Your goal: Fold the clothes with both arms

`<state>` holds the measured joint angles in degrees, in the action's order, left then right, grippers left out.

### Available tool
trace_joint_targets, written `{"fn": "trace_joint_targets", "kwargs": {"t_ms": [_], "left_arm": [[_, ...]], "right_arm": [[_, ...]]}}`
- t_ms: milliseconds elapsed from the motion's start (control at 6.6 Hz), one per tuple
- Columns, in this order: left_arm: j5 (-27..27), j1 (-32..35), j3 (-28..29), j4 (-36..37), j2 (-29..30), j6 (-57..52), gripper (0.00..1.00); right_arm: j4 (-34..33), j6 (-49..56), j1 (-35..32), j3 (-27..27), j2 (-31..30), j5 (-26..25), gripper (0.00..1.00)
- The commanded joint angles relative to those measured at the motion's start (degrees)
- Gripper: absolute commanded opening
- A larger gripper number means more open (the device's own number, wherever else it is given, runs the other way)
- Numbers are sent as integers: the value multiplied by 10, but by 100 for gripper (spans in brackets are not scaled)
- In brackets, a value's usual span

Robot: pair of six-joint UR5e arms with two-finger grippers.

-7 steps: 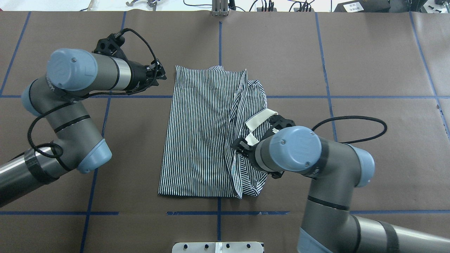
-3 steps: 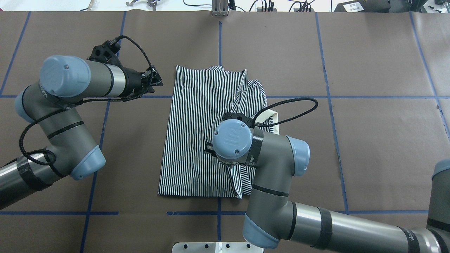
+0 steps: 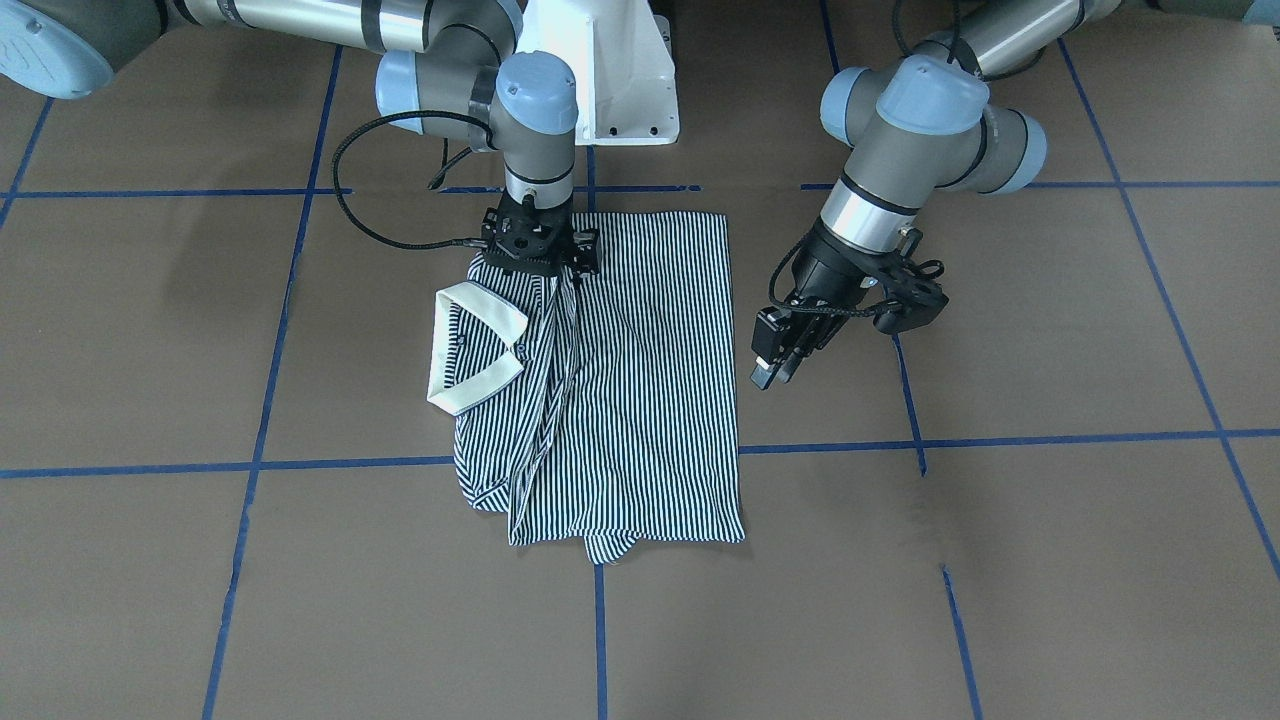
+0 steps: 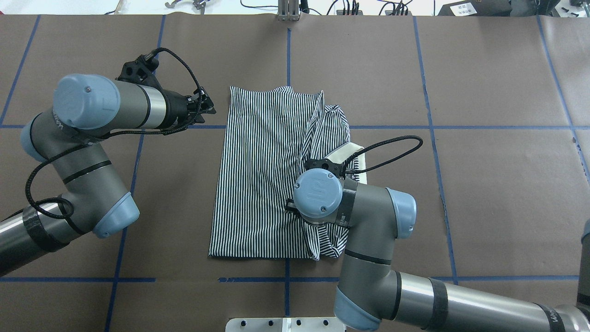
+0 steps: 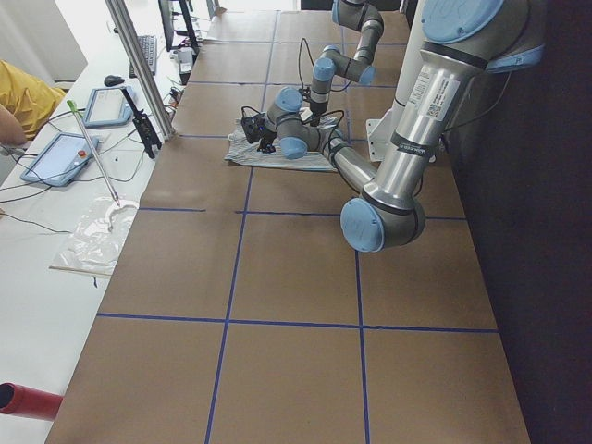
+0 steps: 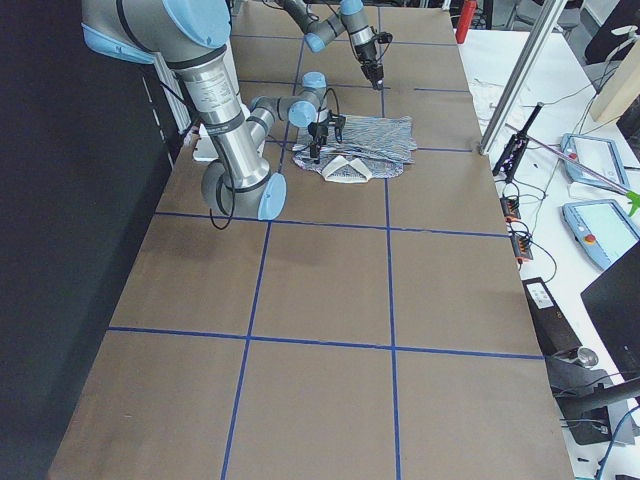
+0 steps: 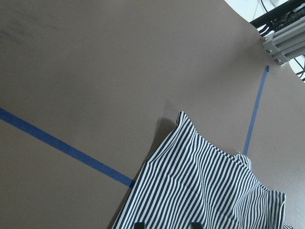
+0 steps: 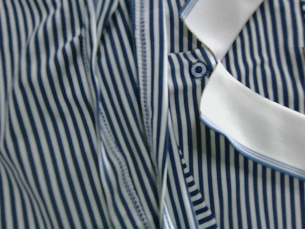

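The striped polo shirt (image 4: 258, 175) lies flat mid-table, its right side folded over in a bunched ridge. Its cream collar (image 3: 470, 350) lies on that fold. My right gripper (image 3: 548, 268) points straight down onto the ridge beside the collar. Its wrist hides it from overhead. The right wrist view shows only close cloth, the collar (image 8: 248, 114) and a placket button (image 8: 198, 69), no fingers, so I cannot tell its state. My left gripper (image 4: 209, 108) is open and empty, hovering just left of the shirt's far left corner (image 7: 183, 119). It also shows in the front view (image 3: 768, 372).
The white pedestal base (image 3: 620, 80) stands at the robot's edge. Blue tape lines (image 4: 461, 127) grid the brown table. An aluminium post (image 4: 288, 11) and cables sit at the far edge. Tablets (image 5: 65, 153) and a person in yellow (image 5: 23, 97) are beyond that edge.
My right arm has come down to the shirt and turned, and the wrist now stands upright over the folded ridge. My left gripper has barely moved.
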<state>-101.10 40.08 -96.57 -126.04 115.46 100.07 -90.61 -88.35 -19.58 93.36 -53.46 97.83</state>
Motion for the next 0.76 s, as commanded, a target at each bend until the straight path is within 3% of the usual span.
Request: {"fn": "trace_joint_targets", "kwargs": {"t_ms": [0, 152, 303, 606], "left_arm": [[-1, -1, 1, 0, 0, 2, 43], [-1, -1, 1, 0, -1, 2, 43], [-1, -1, 1, 0, -1, 2, 43], [-1, -2, -2, 0, 0, 3, 43]], "right_arm": [[-3, 46, -11, 98, -109, 1, 100], [-4, 70, -16, 156, -171, 1, 100], [-5, 76, -18, 179, -190, 1, 100], [-4, 76, -17, 185, -224, -18, 100]]}}
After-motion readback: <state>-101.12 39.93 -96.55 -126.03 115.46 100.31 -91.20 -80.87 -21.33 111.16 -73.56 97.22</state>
